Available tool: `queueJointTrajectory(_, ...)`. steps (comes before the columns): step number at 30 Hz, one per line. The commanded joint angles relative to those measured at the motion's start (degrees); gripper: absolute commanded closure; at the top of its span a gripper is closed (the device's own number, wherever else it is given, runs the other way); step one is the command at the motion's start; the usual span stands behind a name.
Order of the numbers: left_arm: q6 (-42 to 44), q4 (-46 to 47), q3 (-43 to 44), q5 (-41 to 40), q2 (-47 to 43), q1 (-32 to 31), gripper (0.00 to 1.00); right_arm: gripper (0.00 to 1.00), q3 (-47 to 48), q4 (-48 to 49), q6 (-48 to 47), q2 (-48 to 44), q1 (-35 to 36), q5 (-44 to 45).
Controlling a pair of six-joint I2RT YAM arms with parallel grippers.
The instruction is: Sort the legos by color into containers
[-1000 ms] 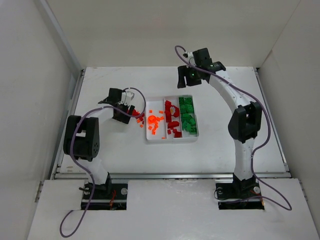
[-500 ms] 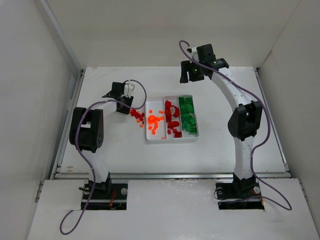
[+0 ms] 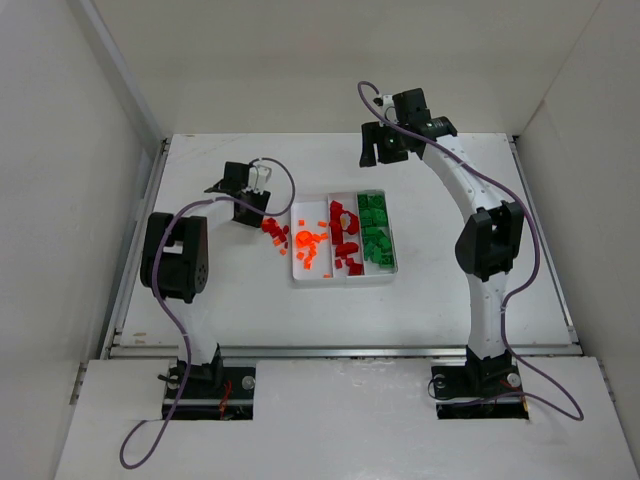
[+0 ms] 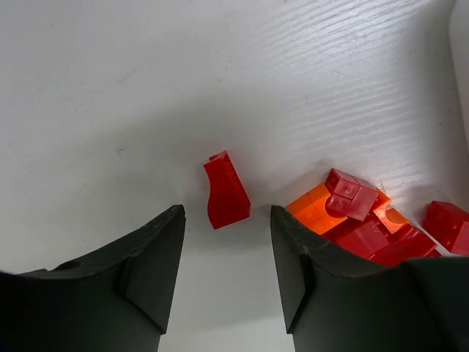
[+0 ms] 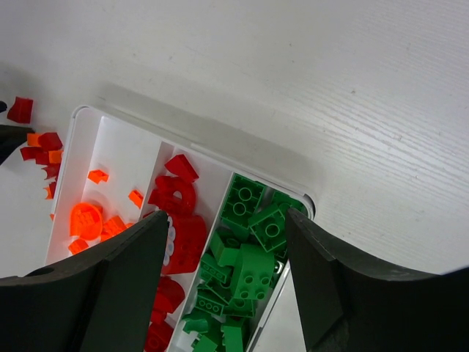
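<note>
Clearing loose legos off the counter [image 4: 146,73] is the step in hand. One dark red piece [image 4: 226,192] lies flat there, at the mouth of the left gripper [image 4: 225,231], whose jaws stand spread and touch nothing. A heap of red and orange legos [image 4: 359,216] lies just to its right, outside the tray [image 3: 342,281]. My next move, as I judge it: advance slightly, close on the piece, lift it, and carry it to the middle compartment [image 5: 207,174], where the red pieces lie. The right gripper [image 5: 226,220] hovers beyond the tray's far end, jaws spread and empty.

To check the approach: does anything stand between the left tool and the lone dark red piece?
Nothing visible does. The dark red piece lies on bare table at the mouth of the left tool; the pile sits aside.
</note>
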Motion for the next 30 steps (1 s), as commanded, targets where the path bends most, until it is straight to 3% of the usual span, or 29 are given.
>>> queueJointTrajectory(1,-0.64,-1.94,2.48,2.54,0.81,-0.63,0.52,0.3,1.71,0.12,0.12,-0.01,0.04,-0.76)
queueJointTrajectory(4,-0.64,-1.94,3.71,1.14,3.44,-0.63,0.57,0.3,1.18,0.12,0.12,-0.01,0.04,-0.76)
queueJointTrajectory(7,-1.25,-2.56,4.42,0.43,4.5,-0.63,0.69,0.3,1.18,0.12,0.12,-0.53,0.04,-0.24)
queueJointTrajectory(12,0.59,-2.56,3.9,-0.88,3.97,-0.63,0.99,0.3,1.18,0.12,0.12,-0.54,0.04,-0.24)
queueJointTrajectory(17,4.37,-3.79,4.42,-3.52,0.46,-0.63,1.0,0.3,1.18,0.12,0.12,-0.54,0.04,-0.24)
queueJointTrajectory(23,10.16,-4.49,16.71,-3.62,-1.83,-5.98,1.0,0.3,-4.08,3.36,0.12,-5.1,0.04,-0.24)
queueJointTrajectory(26,11.4,-7.73,22.08,3.65,-1.83,-10.72,1.0,0.3,-7.42,3.9,0.12,-7.65,0.04,0.38)
queueJointTrajectory(30,11.4,-10.29,21.48,13.86,-1.3,-15.82,1.0,0.3,-10.85,3.9,0.12,-10.64,0.04,2.39)
